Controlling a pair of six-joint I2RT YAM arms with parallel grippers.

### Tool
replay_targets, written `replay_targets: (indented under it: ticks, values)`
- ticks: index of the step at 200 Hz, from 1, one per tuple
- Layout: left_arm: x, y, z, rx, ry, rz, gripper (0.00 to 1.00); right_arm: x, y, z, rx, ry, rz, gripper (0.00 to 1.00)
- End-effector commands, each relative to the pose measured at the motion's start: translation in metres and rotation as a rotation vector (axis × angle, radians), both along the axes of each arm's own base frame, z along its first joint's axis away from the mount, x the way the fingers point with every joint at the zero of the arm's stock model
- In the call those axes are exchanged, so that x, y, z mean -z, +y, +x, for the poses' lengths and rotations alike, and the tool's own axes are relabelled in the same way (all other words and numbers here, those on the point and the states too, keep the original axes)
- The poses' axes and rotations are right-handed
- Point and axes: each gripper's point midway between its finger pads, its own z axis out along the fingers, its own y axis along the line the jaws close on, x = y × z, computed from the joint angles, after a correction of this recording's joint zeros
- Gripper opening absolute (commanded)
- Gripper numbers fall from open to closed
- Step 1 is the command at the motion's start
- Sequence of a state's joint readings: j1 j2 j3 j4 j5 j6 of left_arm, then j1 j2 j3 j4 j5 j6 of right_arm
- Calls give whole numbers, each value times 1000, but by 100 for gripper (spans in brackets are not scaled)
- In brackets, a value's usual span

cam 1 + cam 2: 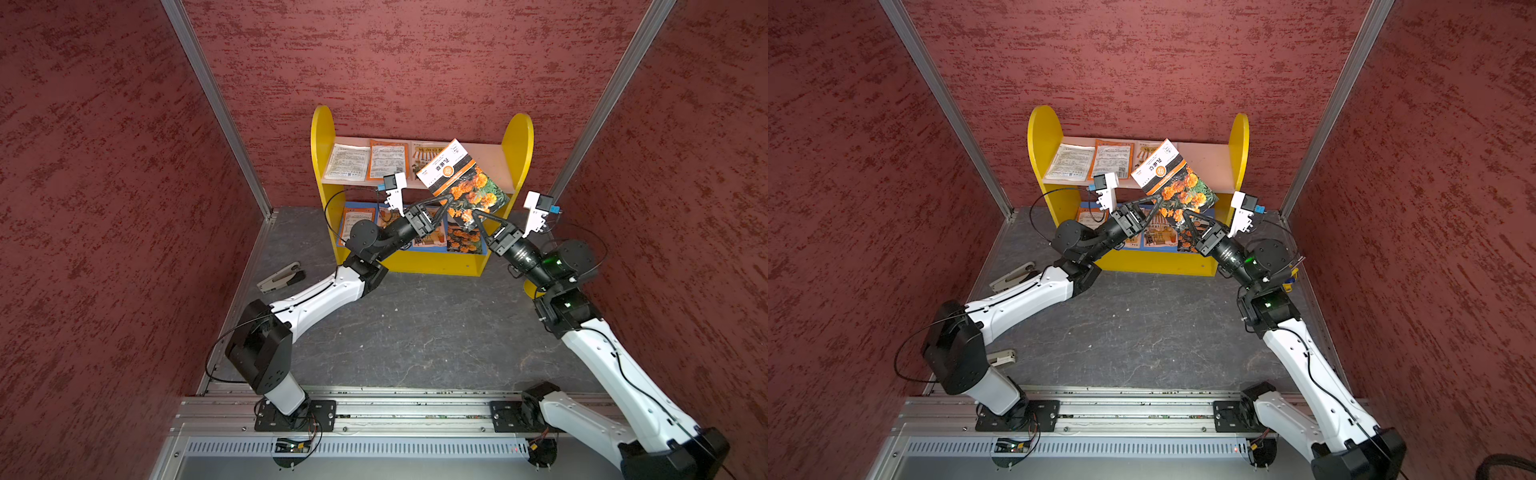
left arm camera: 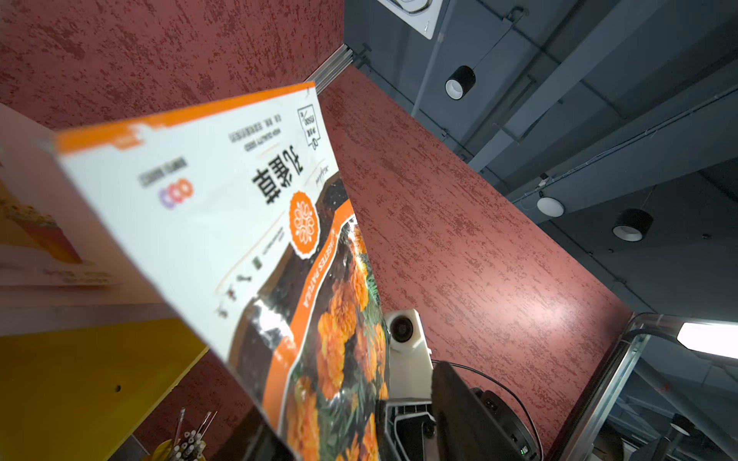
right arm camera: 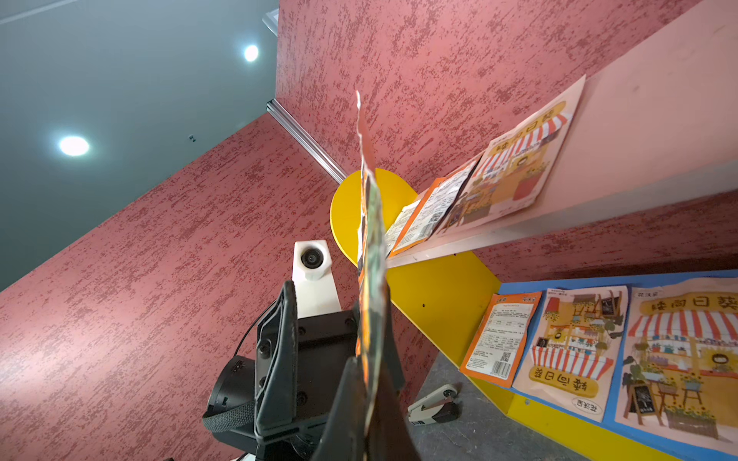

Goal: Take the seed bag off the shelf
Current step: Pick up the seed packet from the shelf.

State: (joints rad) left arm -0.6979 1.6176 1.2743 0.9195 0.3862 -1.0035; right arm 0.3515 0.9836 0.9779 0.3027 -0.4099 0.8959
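Right jaws clamped on seed bag [image 1: 461,178] lower edge, long axis pointing up toward shelf [image 1: 322,137]; left jaws apart, straddling its side.

Orange-marigold seed bag [image 1: 462,180], tilted & aloft (print upside-down) in frt of yellow shelf [image 1: 322,137]

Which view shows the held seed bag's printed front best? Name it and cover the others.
The left wrist view: the seed bag looms large in the frame, print and marigold photo legible though upside down. Both top views show it whole but small, tilted before the shelf. The right wrist view catches only its edge.
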Motion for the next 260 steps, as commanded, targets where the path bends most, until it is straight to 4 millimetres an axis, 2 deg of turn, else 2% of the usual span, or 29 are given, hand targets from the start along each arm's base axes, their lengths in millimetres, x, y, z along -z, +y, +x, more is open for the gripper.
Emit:
replay_targets:
  ticks: [1,39,88,95,140,157,172,197,225,243,260]
  values:
    - [-7,-4,-2,22,-22,-17,43,-5,1,-4,9,-38,-1,0]
    - [-7,-4,-1,29,-19,-15,22,-7,3,-5,7,-46,-4,0]
    - [-6,-3,0,41,-10,-11,3,-8,5,-5,0,-51,-5,0]
    - [-7,-3,-1,44,-13,-12,0,-8,6,-5,-5,-52,-6,7]
    - [-5,7,-4,90,15,46,0,-7,7,-11,1,-70,-99,46]
    - [2,19,-7,120,30,73,0,-3,7,-17,-1,-77,-188,63]
    - [10,31,-10,133,43,129,0,0,6,-25,1,-91,-273,72]
    - [29,50,-17,142,63,257,0,2,3,-44,-19,-122,-406,77]
    - [37,66,-39,217,28,336,0,4,5,-59,-76,-117,-510,80]
    - [45,72,-54,253,18,394,0,4,8,-66,-127,-117,-542,77]
    - [51,75,-63,259,9,452,0,0,20,-78,-236,-130,-531,71]
